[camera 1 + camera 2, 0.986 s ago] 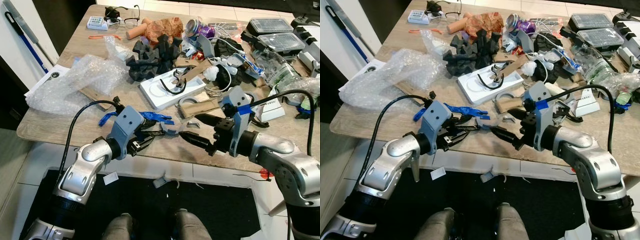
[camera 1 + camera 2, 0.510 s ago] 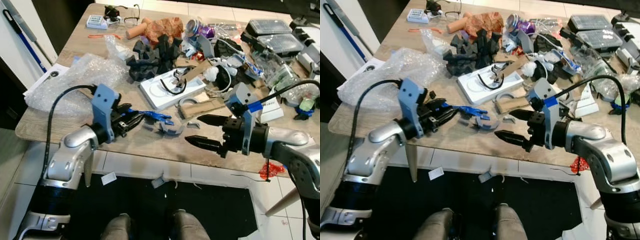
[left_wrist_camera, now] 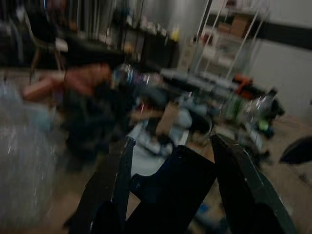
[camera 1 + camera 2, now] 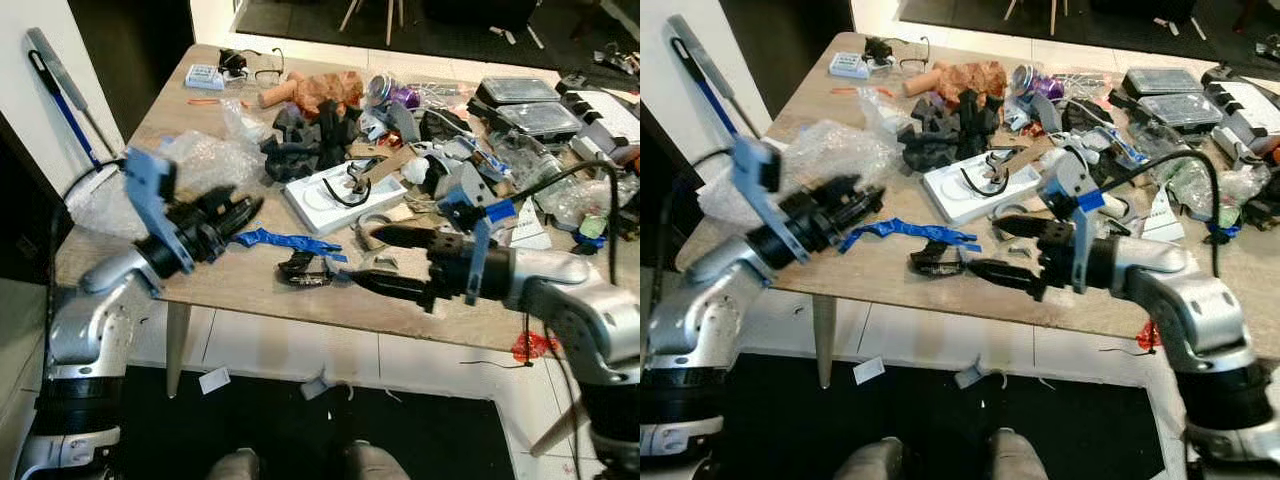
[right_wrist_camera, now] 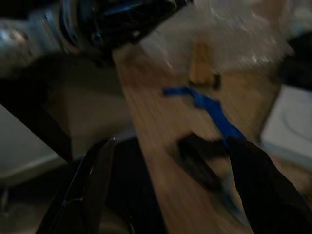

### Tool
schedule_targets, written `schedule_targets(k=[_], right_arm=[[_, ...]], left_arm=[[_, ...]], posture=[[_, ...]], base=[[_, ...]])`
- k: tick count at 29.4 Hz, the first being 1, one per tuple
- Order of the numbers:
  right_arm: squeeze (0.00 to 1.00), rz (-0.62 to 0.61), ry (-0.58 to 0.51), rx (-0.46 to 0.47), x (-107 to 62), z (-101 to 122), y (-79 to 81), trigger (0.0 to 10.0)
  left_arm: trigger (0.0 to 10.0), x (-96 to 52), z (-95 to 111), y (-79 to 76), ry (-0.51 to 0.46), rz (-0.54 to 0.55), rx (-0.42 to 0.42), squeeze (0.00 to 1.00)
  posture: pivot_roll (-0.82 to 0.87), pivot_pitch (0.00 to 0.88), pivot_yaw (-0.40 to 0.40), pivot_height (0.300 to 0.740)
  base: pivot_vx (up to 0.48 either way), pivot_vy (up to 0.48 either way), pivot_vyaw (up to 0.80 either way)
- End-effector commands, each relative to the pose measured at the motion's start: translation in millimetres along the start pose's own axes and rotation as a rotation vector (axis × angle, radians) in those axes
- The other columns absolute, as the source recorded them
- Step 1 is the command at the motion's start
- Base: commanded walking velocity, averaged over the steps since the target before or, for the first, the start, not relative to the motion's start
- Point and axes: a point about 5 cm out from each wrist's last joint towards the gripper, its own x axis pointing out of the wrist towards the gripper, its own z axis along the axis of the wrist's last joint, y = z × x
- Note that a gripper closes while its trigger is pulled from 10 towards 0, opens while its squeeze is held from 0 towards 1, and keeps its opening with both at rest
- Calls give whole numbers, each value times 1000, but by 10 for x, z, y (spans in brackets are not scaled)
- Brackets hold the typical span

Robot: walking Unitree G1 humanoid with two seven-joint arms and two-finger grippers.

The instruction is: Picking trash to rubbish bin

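We stand at the near edge of a cluttered wooden table (image 4: 240, 285); our left gripper (image 4: 238, 212) is raised above its left part, just beside the crumpled bubble wrap (image 4: 200, 165), and its wrist view shows the two black fingers (image 3: 117, 180) spread apart with a dark lump lodged between them, though the blur keeps us from saying what it is or whether it is truly gripped; our right gripper (image 4: 370, 257) reaches in high over the near edge, its two long fingers (image 4: 395, 236) parted wide and closed on nothing; the right wrist view shows the same wide gap, with the tabletop between the fingers.

The trash nearest us is a blue strip of tape (image 4: 285, 241) lying flat on the wood between the two grippers, and beside its right end a small black scrap (image 4: 303, 270) lies just ahead of our right fingertips, apart from them as far as we can tell; farther back lie a white tray (image 4: 330, 195) with a black cable loop on it, a heap of black foam pieces (image 4: 310, 135), a crushed purple can (image 4: 385, 92), spectacles (image 4: 262, 62) and clear plastic boxes (image 4: 520, 92); a blue-handled mop (image 4: 62, 92) leans on the wall at our left.
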Motion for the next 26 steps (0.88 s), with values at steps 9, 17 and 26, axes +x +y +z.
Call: schedule_targets(k=[9, 17, 26], right_arm=[[0, -139, -132, 110, 166, -160, 0, 10000], [0, -171, -126, 155, 232, -337, 62, 10000], [0, -297, -181, 180, 275, -349, -66, 10000]], left_arm=[[10000, -43, -180, -108, -40, 107, -37, 0], [10000, -2, -285, -49, -47, 211, 5, 0], [10000, 39, -377, -68, -19, 243, 22, 0]], posture=[[-3, 0, -14, 740], [-3, 0, -34, 740], [3, 0, -19, 740]], base=[[0, 0, 0], [0, 0, 0], [0, 0, 0]])
